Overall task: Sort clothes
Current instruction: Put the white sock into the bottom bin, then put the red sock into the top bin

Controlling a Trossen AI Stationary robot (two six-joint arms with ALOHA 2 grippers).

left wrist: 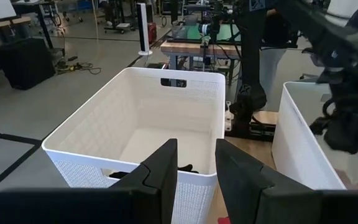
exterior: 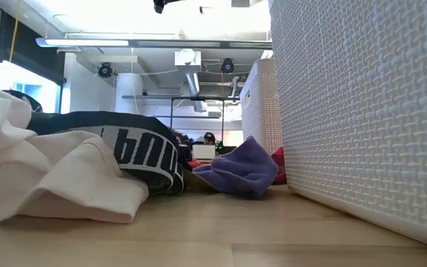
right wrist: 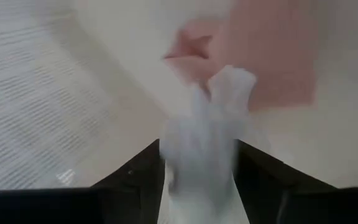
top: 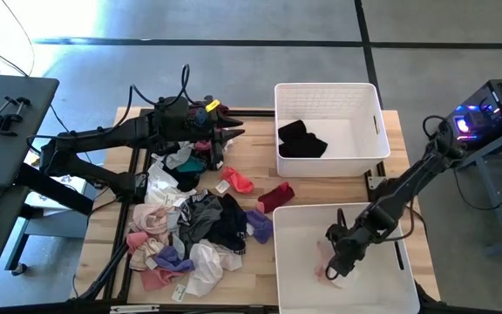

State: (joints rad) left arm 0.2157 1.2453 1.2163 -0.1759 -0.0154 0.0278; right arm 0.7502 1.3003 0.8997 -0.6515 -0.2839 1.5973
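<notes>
Reaching into the near bin point(top: 408, 279), the right gripper point(top: 336, 262) has a white garment point(right wrist: 207, 149) between its parted fingers, above a pink one point(right wrist: 272, 56). Left gripper point(top: 229, 133), empty and part-open, hovers at 12 o'clock of the clothes pile point(top: 190, 227) on the tabletop point(top: 251, 279).

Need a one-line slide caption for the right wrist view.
Right gripper over the near bin, white garment between its fingers, pink garment beneath.

Probably a robotics lab: concrete floor point(left wrist: 36, 106), workbenches point(left wrist: 197, 46), ceiling ducts point(exterior: 187, 70).
</notes>
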